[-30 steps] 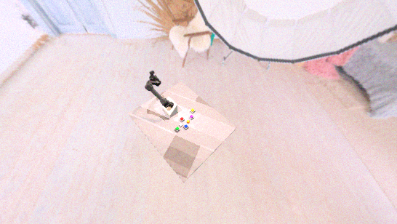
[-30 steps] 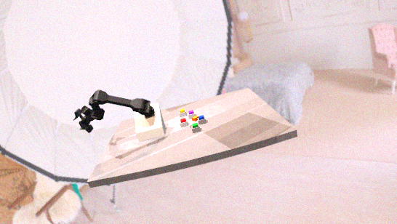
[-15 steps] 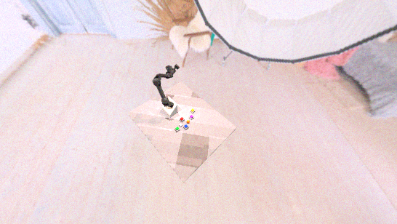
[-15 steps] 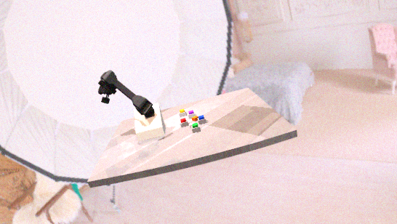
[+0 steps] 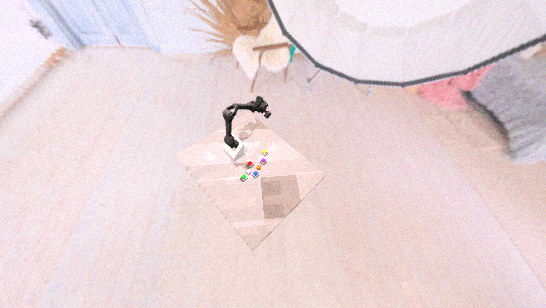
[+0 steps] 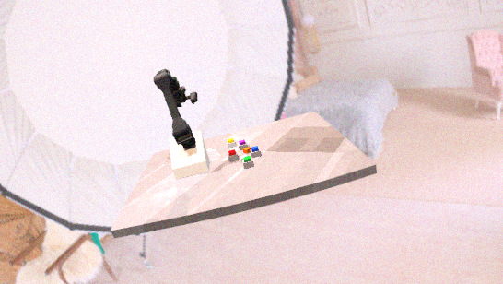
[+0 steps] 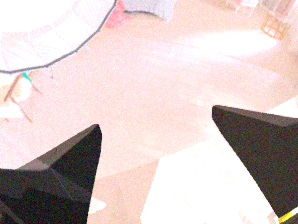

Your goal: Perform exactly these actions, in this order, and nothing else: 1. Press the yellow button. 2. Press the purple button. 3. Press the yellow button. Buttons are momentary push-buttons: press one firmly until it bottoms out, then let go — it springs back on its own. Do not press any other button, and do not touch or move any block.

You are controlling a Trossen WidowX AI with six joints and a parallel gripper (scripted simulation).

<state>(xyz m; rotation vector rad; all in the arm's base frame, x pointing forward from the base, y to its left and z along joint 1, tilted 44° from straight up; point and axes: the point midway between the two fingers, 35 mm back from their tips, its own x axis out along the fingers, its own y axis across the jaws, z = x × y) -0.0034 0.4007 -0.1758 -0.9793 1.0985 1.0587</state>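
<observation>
The yellow button (image 5: 265, 152) (image 6: 231, 141) sits on a small pale housing, at the back of the group in the exterior view. The purple button (image 5: 263, 161) (image 6: 242, 142) is right beside it. Both look unpressed, though they are small. My gripper (image 5: 267, 115) (image 6: 192, 98) (image 7: 157, 120) is open and empty. It is raised high in the air, well off the buttons and touching nothing. In the wrist view its two black fingers stand wide apart, with floor and a bright surface beyond. A small yellow patch shows at the lower right, partly cut by a finger.
Red (image 5: 250, 163) (image 6: 232, 152), blue (image 5: 255, 174) (image 6: 255, 148) and green (image 5: 244, 177) (image 6: 247, 159) buttons stand close by. A small orange piece (image 5: 258, 167) (image 6: 247, 150) lies among them, with a tiny white piece (image 5: 248, 171). The arm's white base (image 6: 190, 166) is beside the group.
</observation>
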